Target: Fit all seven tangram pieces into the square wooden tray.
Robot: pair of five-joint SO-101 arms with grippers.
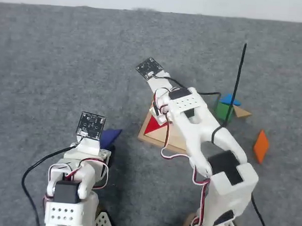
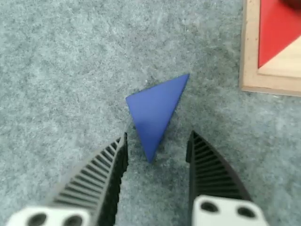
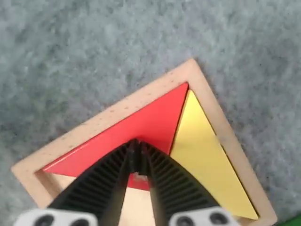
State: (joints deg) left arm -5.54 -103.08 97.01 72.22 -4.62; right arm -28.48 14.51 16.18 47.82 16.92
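High view, blue triangle: the blue triangle (image 1: 110, 137) is seen flat on the grey mat (image 1: 67, 51), just beside the front of the left arm (image 1: 72, 190) and a little apart from the tray (image 1: 162, 137).
High view, nearer arm: the left arm is judged much the nearer one. The right arm (image 1: 206, 137) is stretched over the tray.
High view, other pieces: an orange piece (image 1: 261, 145) and a green piece (image 1: 223, 111) are seen on the mat past the tray.
Left wrist view, gripper: the left gripper (image 2: 158, 139) is spread wide apart, and nothing is held.
Left wrist view, what counts: one thin corner of the blue triangle is found between the two fingers (image 2: 101, 176). Its wide part lies past the tips, toward the tray. Its length runs nearly along the fingers, a bit slanted. Nothing is seen in the way.
Right wrist view, gripper: the right gripper (image 3: 136, 143) is pressed together over the red triangle (image 3: 141, 117), which is laid in the tray beside a yellow triangle (image 3: 202, 155).
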